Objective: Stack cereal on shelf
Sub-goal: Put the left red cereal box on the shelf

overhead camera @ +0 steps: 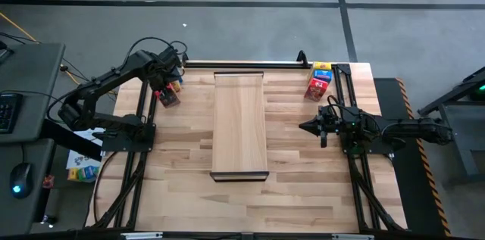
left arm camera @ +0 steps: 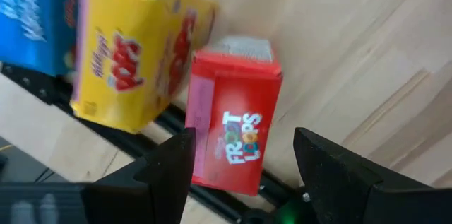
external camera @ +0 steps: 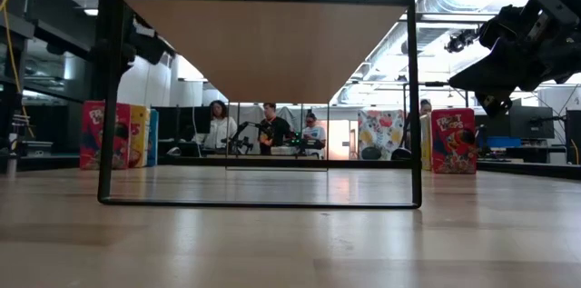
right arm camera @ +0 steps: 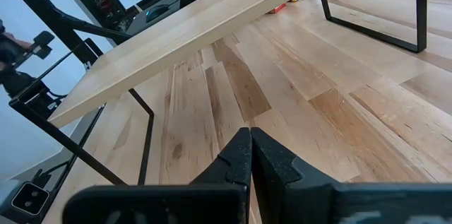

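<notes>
A striped wooden counter [overhead camera: 303, 157] is seen from above, with a long pale wooden shelf [overhead camera: 239, 123] standing on a thin black frame across its middle. The shelf top is bare.

The left gripper [overhead camera: 161, 91] hangs over the far left corner of the counter. Its fingers [left arm camera: 166, 174] are spread apart, released, on either side of a red cereal box [left arm camera: 233, 114] without touching it. That box stands upright on the counter, just beside a yellow cereal box [left arm camera: 138, 58] and a blue cereal box [left arm camera: 35, 19]. In the low view the three stand in a row at the left, behind the shelf frame.

At the far right corner stands a second cluster of cereal boxes [overhead camera: 319, 81], red, blue and yellow, close together.

The right gripper [overhead camera: 321, 127] hangs over the right side of the counter, between the shelf and that arm's base, its fingers [right arm camera: 236, 160] clenched together on nothing.

People [external camera: 263, 129] sit at desks in the room beyond.
</notes>
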Controlling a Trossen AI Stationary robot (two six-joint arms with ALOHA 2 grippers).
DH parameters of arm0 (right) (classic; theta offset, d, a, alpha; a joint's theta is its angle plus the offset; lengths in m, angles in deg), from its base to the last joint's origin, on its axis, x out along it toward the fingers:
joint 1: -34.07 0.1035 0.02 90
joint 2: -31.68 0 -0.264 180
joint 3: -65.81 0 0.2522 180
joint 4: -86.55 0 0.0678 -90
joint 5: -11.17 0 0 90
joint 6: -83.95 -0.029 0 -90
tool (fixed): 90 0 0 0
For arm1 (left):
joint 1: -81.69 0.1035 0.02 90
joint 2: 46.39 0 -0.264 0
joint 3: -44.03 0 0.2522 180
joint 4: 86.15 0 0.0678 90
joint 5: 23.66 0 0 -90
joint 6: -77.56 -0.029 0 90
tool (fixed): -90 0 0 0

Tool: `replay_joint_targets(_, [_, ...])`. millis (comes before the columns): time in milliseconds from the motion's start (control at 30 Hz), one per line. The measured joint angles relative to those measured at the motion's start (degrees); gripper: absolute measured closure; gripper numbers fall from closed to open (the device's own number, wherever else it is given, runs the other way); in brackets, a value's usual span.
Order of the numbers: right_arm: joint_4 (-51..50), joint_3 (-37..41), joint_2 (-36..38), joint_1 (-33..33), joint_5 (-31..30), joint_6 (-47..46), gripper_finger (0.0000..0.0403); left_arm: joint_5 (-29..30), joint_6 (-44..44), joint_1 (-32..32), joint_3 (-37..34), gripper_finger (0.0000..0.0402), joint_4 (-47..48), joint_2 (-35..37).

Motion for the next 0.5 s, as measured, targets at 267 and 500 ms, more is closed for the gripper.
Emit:
replay_joint_targets(267, [-0.01,0.00,0.00,0.00,0.00,0.00,0.0402,1.26,-2.39,0.60,-1.46,0.0172,-4.86,0.04])
replay_joint_targets(500, [0.00,-0.02,-0.02,0.00,-0.02,0.00,0.0402,1.12,-2.46,0.56,-1.47,0.0172,-4.83,0.04])
